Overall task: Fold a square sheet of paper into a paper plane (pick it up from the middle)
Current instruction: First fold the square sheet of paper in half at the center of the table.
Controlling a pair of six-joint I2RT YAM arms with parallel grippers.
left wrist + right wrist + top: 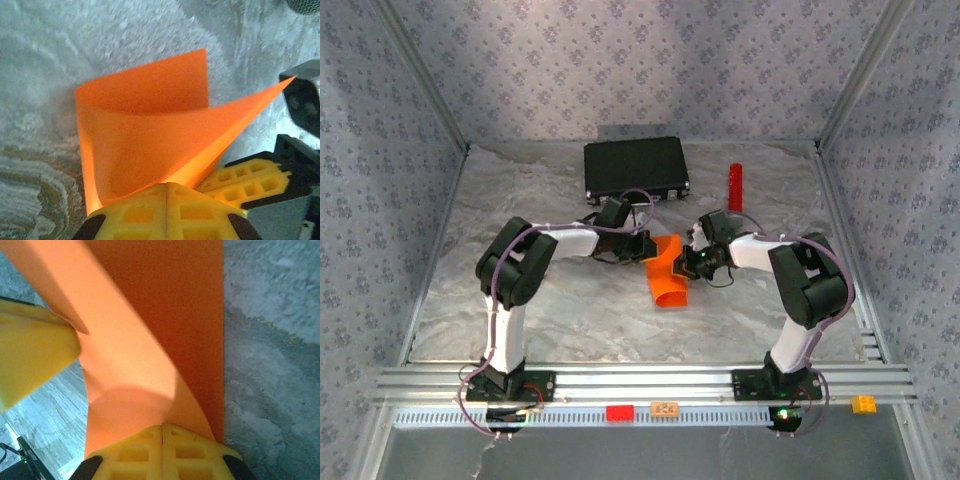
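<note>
Overhead, black case [636, 168], red cylinder [735, 186] beyond paper [670, 285].

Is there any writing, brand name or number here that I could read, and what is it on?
No readable text anywhere.
The tan block on the front rail bears faint marks, too small to read.
The orange paper, black case and red cylinder show no lettering.
</note>
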